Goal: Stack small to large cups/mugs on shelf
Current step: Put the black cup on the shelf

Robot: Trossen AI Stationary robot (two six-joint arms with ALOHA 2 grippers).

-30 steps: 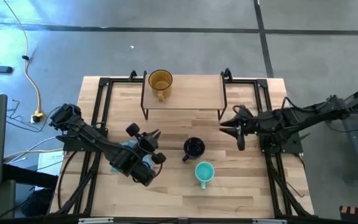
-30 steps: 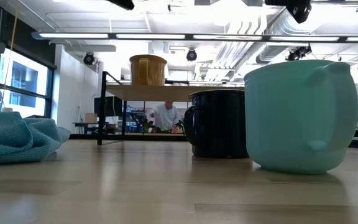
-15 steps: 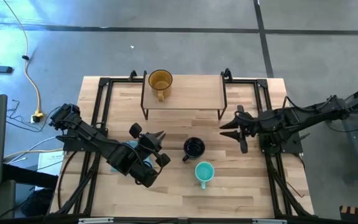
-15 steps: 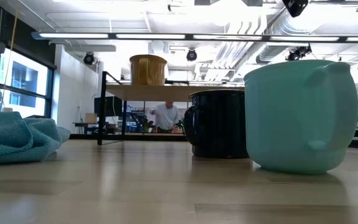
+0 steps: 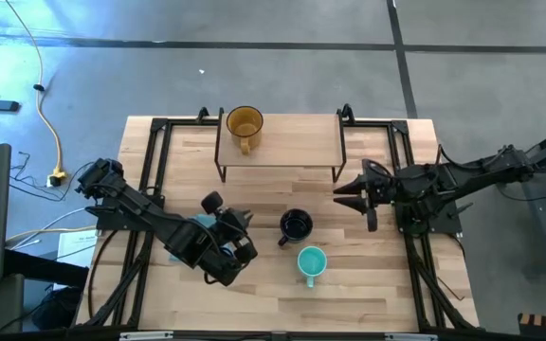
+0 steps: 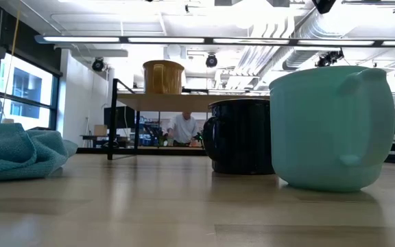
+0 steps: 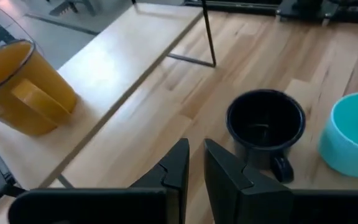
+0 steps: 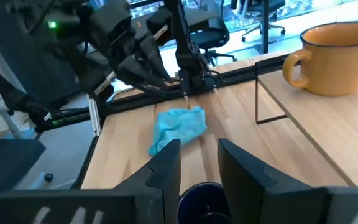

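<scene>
No text, label, brand, number or sign can be read on anything in any of these four views.
</scene>
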